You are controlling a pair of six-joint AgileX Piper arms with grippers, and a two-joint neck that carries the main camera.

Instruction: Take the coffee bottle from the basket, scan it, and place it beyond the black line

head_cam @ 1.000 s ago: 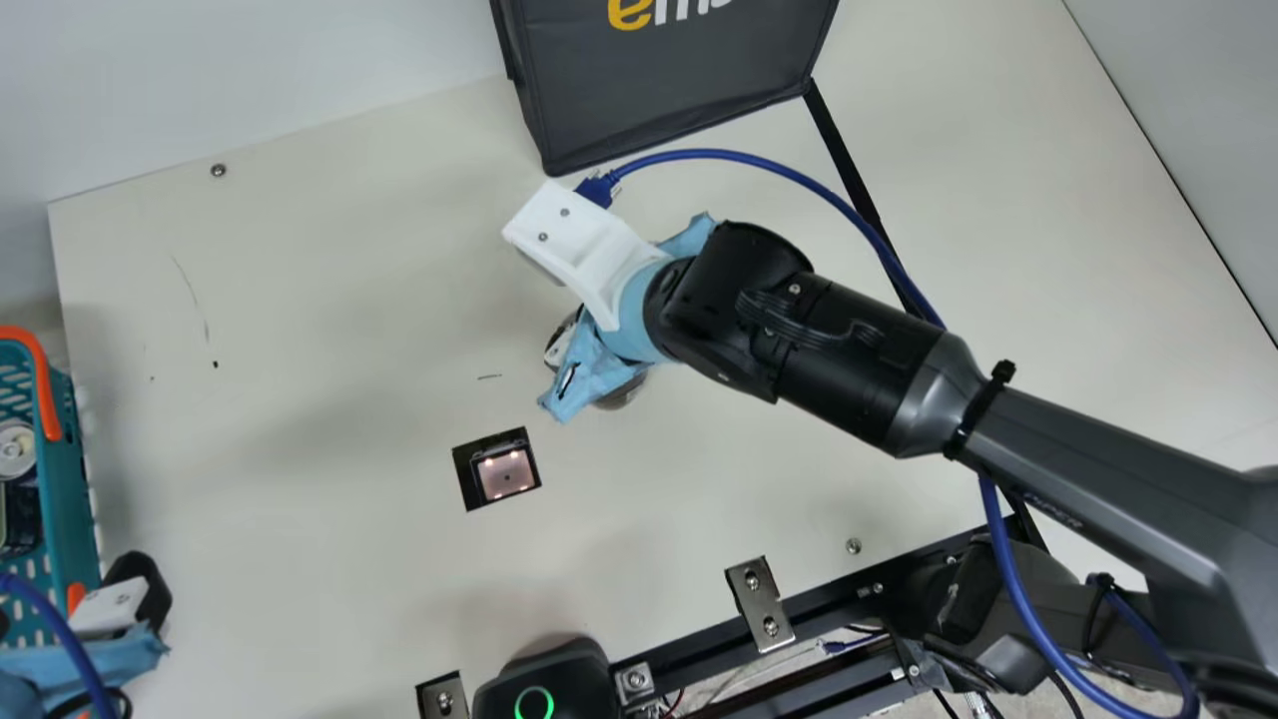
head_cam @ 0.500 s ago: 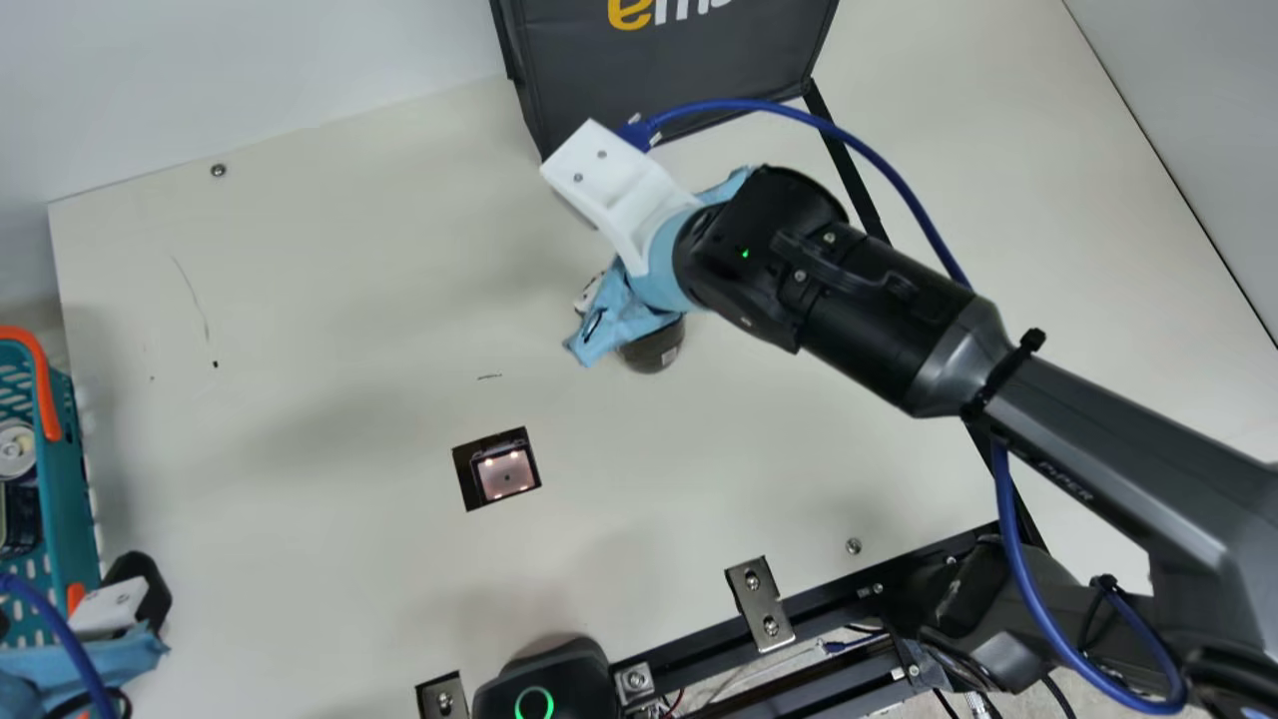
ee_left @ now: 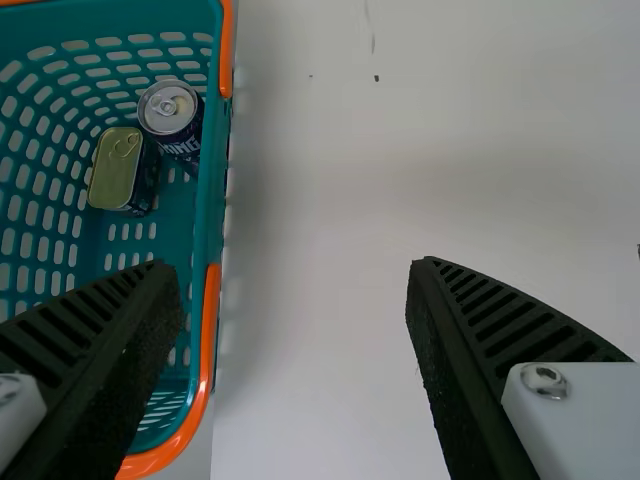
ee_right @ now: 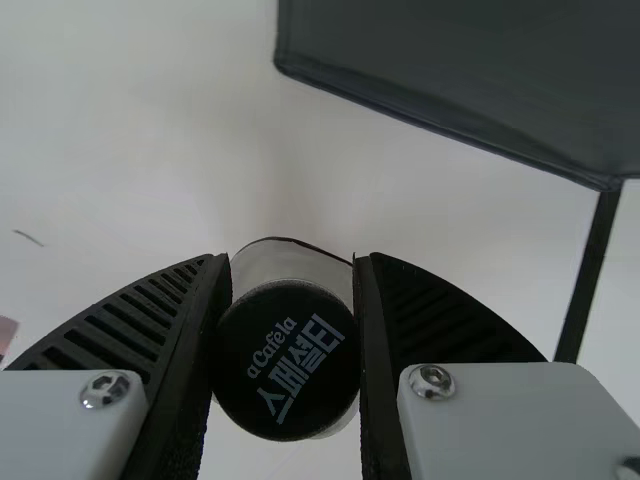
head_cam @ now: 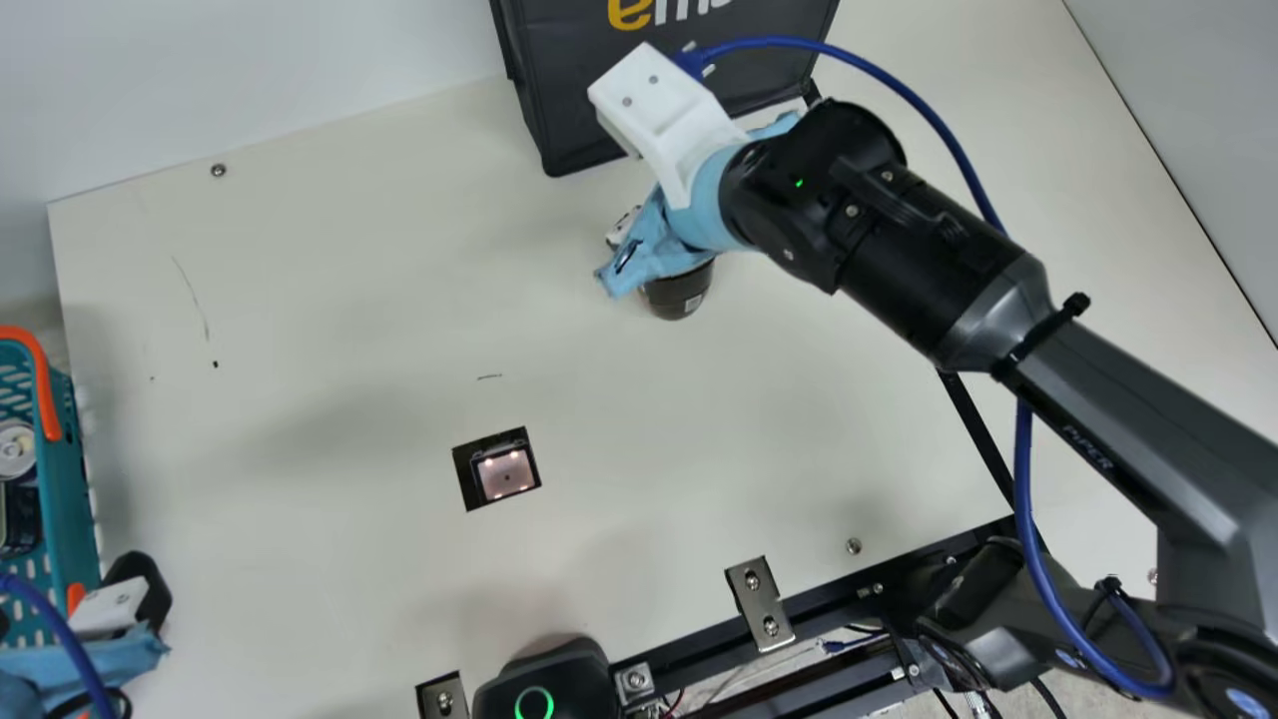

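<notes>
In the main view my right gripper (head_cam: 624, 235) hangs over the table, on the near side of the black line (head_cam: 973, 429), with the dark coffee bottle (head_cam: 679, 292) partly hidden under it. The right wrist view has the bottle's black cap (ee_right: 287, 360) squeezed between both fingers of the right gripper (ee_right: 287, 345). At the main view's left edge stands my left gripper (head_cam: 125, 599), beside the teal basket (head_cam: 75, 479). Seen in the left wrist view, the left gripper (ee_left: 295, 330) is open, its fingers apart at the basket's orange-trimmed edge.
A dark fabric bag (head_cam: 669, 90) stands at the back, close to the right gripper. The lit scanner window (head_cam: 505, 473) lies in the table's middle. The basket holds a can (ee_left: 170, 108) and a tin (ee_left: 115, 168). Metal brackets (head_cam: 759, 604) line the near edge.
My right arm has carried the bottle away from the scanner, toward the bag and a little to the right. The left arm has kept still.
</notes>
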